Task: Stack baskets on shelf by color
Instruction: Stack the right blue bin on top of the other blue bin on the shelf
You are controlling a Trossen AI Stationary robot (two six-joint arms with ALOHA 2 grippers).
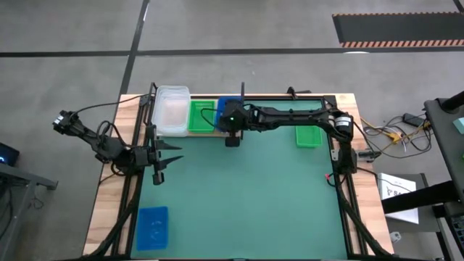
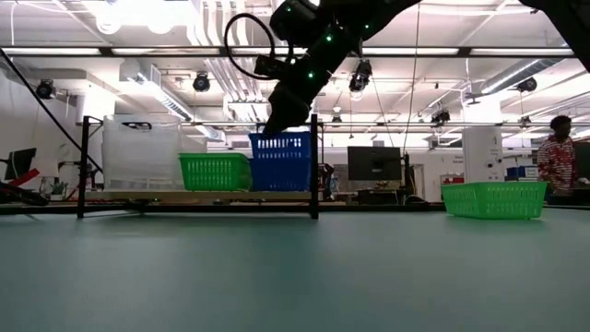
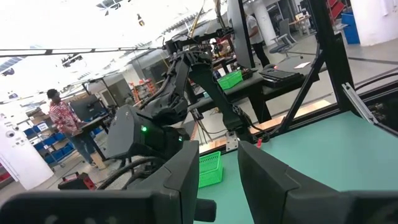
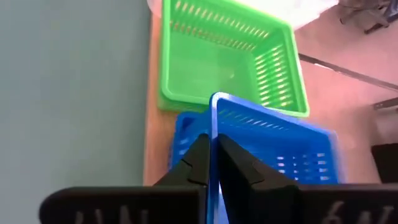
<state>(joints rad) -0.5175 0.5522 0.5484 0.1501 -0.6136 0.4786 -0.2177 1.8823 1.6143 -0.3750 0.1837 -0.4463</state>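
The shelf (image 2: 184, 195) stands at the table's far edge and carries a stack of clear baskets (image 1: 172, 109), a green basket (image 1: 201, 116) and a blue basket (image 1: 226, 106) side by side. My right gripper (image 2: 277, 124) is over the shelf, shut on the blue basket (image 4: 261, 149). In the low view the blue basket's (image 2: 281, 161) top is higher than the green one's (image 2: 214, 171). A second green basket (image 1: 308, 135) and a second blue basket (image 1: 152, 227) rest bottom-down on the mat. My left gripper (image 1: 170, 154) is open and empty at the mat's left edge. My right gripper pinches the rim of the blue basket's near wall (image 4: 214, 118), one finger inside the basket and one outside. The fingers (image 4: 193, 165) come from above, pointing down. The basket is upright on the shelf beside the green basket; what its bottom rests on is hidden.
Black uprights (image 2: 314, 166) stand at the shelf's ends. The large green mat (image 1: 246, 196) covers most of the table. A person (image 2: 556, 157) stands in the room beyond the table's right side.
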